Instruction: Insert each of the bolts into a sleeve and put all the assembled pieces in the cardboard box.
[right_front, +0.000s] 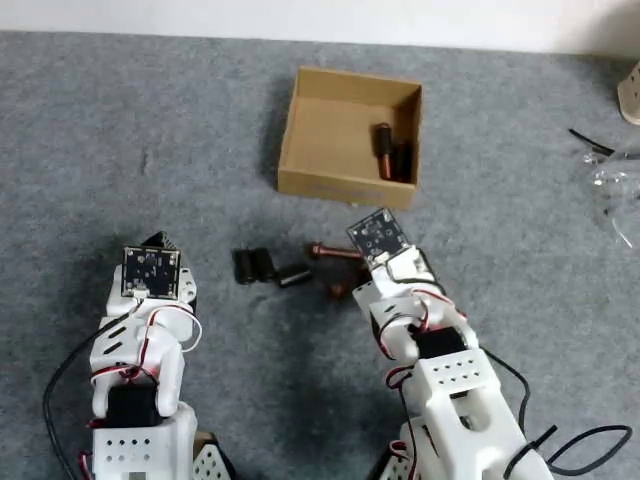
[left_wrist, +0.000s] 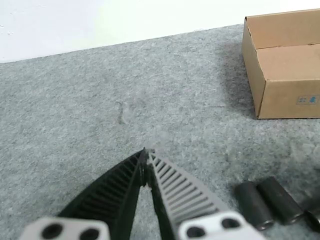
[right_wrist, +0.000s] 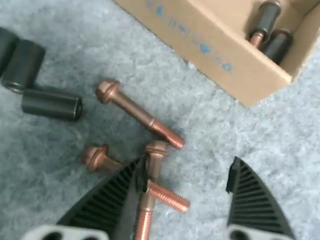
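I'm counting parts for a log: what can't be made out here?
- High view: bolts partly under the right arm's wrist camera; count unclear.
- Right wrist view: one bolt runs under the right gripper's finger, off the edge.
- Left wrist view: sleeves cut by the edge.
- High view: assembled pieces in the cardboard box shadowed; number uncertain.

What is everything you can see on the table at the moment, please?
box: 1, brown, far middle of the carpet
assembled pieces: 2, copper and black, inside the box
sleeves: 3, black, on the carpet in front of the box
bolts: 3, copper, loose beside the sleeves
carpet: 1, grey, under everything
clear plastic: colourless, far right edge
left gripper: 1, shut, over bare carpet
right gripper: 1, open, above the bolts
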